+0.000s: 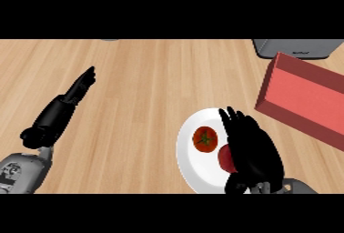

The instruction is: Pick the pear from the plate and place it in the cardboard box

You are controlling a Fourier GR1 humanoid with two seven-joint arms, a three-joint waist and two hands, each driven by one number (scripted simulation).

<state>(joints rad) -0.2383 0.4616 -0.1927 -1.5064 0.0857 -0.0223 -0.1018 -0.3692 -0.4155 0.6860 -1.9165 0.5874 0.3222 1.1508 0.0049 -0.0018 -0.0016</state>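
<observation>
On the white plate [191, 159] lie a red fruit with a green stalk [205, 139] and a second red piece [225, 158], half hidden under the right hand [250, 148], fingers straight; reddish box [306, 98] beside; left hand [64, 109] open, well apart

red fruit [224, 157]: fully in view, left of right hand [252, 145] | box [306, 98]: cut off

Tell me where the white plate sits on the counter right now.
In the head view the white plate lies at the lower right of the wooden counter, partly under the right hand, with the red box just beyond it to the upper right.
</observation>
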